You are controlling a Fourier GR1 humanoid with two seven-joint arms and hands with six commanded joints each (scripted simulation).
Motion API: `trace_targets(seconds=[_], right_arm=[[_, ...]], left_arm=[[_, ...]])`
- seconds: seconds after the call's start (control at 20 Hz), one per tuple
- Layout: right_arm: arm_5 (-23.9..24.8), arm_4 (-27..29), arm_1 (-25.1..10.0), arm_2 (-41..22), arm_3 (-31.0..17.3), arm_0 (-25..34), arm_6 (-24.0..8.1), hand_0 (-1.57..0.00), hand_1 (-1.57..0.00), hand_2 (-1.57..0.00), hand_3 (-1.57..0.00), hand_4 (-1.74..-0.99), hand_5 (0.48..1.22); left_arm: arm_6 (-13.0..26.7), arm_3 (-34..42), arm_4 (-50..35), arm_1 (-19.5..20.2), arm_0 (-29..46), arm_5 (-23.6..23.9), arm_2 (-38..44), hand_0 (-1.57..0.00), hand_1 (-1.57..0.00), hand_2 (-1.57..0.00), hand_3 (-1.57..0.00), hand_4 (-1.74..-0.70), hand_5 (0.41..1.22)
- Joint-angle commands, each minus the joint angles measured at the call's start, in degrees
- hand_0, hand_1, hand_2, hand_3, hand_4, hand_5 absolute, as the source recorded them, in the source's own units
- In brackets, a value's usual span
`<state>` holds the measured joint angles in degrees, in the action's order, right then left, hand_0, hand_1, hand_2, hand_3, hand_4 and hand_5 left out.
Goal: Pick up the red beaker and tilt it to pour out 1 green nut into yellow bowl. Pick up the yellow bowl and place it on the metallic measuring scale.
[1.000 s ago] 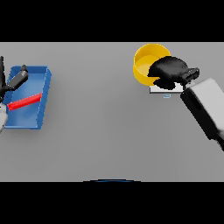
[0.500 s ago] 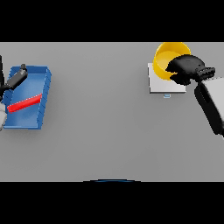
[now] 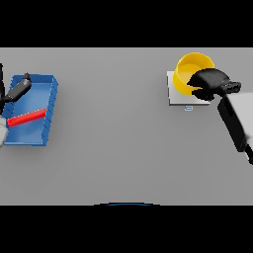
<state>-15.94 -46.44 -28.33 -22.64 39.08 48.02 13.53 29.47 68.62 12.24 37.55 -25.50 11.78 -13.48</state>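
The yellow bowl [image 3: 190,70] is at the far right, over the back part of the pale metallic scale [image 3: 177,94], tilted toward me. My right hand [image 3: 211,83] grips the bowl's near right rim with curled fingers. I cannot tell whether the bowl rests on the scale or hangs just above it. A red bar-shaped thing, the red beaker [image 3: 27,117], lies in the blue tray [image 3: 47,111] at the far left. My left hand [image 3: 19,89] shows at the left edge over the tray's back corner; only a dark part and a pale part of it are in view.
The blue tray's walls stand along the left side of the table. The scale has a small display tab [image 3: 188,107] at its near edge. My right forearm [image 3: 238,118] slants in from the right edge.
My right hand has carried the yellow bowl to the right and then slightly toward me, so more of the scale's front and left shows. The left hand has stayed in about the same place.
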Motion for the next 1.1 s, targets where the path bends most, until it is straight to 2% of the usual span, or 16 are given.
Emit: trace_targets(seconds=[0.0, 0.05, 0.1, 0.2, 0.25, 0.35, 0.4, 0.55, 0.65, 0.7, 0.85, 1.05], right_arm=[[0.19, 0.32, 0.02, 0.12, 0.28, -0.54, 0.23, -1.5, -1.57, -1.33, -1.46, -1.741, 1.221], [-0.01, 0.13, 0.17, 0.04, -0.41, 0.01, -0.15, -1.46, -1.57, -1.34, -1.45, -1.741, 1.221], [-0.1, 0.19, 0.66, 0.12, -0.45, 0.33, -1.12, -1.45, -1.5, -1.38, -1.39, -1.734, 1.221], [-0.37, 0.7, 0.5, 0.22, 0.4, -0.41, -0.57, -1.49, -1.48, -1.45, -1.1, -1.737, 1.221], [-0.99, 0.8, 0.79, 0.4, 0.48, 0.06, -1.3, -1.44, -1.34, -1.29, -0.99, -1.688, 1.221], [-1.34, 0.31, 0.87, 0.14, 0.33, 0.7, -1.66, -0.99, -0.88, -0.92, -0.8, -1.629, 1.08], [-1.96, -0.18, 0.8, -0.34, -0.37, 0.94, -1.59, -0.79, -0.71, -0.78, -0.72, -1.609, 1.029], [-2.29, -1.19, 0.4, -1.64, -0.24, 0.61, -0.16, -0.41, -0.36, -0.46, -0.55, -1.567, 0.929], [-1.57, -1.68, 0.41, -1.95, -1.13, 1.37, 1.23, -0.26, -0.23, -0.3, -0.46, -1.554, 0.891], [-1.64, -1.6, 0.59, -1.93, -0.92, 1.26, 0.98, -0.21, -0.18, -0.24, -0.43, -1.552, 0.876], [-0.67, -1.14, 0.11, -1.28, -2.06, 1.34, 3.03, -0.11, -0.09, -0.12, -0.33, -1.537, 0.822], [-0.94, -1.32, 1.13, -1.03, -3.81, 2.24, 0.71, -0.04, -0.04, -0.05, -0.22, -1.509, 0.774]], left_arm=[[0.09, -0.13, -0.04, 0.11, -0.1, -0.33, -0.04, 0.0, 0.0, 0.0, 0.0, -0.72, 0.669], [0.35, -0.26, 0.36, -0.4, -0.26, 0.06, -0.43, 0.0, 0.0, 0.0, 0.0, -0.72, 0.668], [0.09, -0.44, 0.4, -0.47, -0.4, 0.17, -0.41, 0.0, 0.0, 0.0, 0.0, -0.72, 0.667], [-0.01, -0.39, 0.4, -0.39, -0.29, 0.23, -0.35, 0.0, 0.0, 0.0, 0.0, -0.72, 0.671], [0.38, -0.72, 0.54, -0.38, -0.51, 0.18, -0.42, 0.0, 0.0, 0.0, 0.0, -0.72, 0.671], [0.52, -0.71, 0.48, -0.32, -0.79, -0.07, -0.44, 0.0, 0.0, 0.0, 0.0, -0.72, 0.668], [0.06, -1.0, 0.61, -0.8, -0.36, 0.35, -0.65, 0.0, 0.0, 0.0, 0.0, -0.72, 0.667], [-0.39, -0.79, 0.45, -1.18, -0.65, 0.61, -0.56, 0.0, 0.0, 0.0, 0.0, -0.72, 0.663], [1.03, -1.3, 0.5, -0.84, -1.65, 0.18, -0.39, 0.0, 0.0, 0.0, 0.0, -0.72, 0.663], [0.32, -1.59, 0.63, -1.09, -1.36, 0.34, -0.6, 0.0, 0.0, 0.0, 0.0, -0.72, 0.664], [-0.08, -1.45, 0.67, -0.92, -0.98, 0.53, -0.49, 0.0, 0.0, 0.0, 0.0, -0.73, 0.664], [-0.13, -2.54, 0.82, -1.03, -1.78, 0.59, -0.41, 0.0, 0.0, 0.0, 0.0, -0.72, 0.664]])
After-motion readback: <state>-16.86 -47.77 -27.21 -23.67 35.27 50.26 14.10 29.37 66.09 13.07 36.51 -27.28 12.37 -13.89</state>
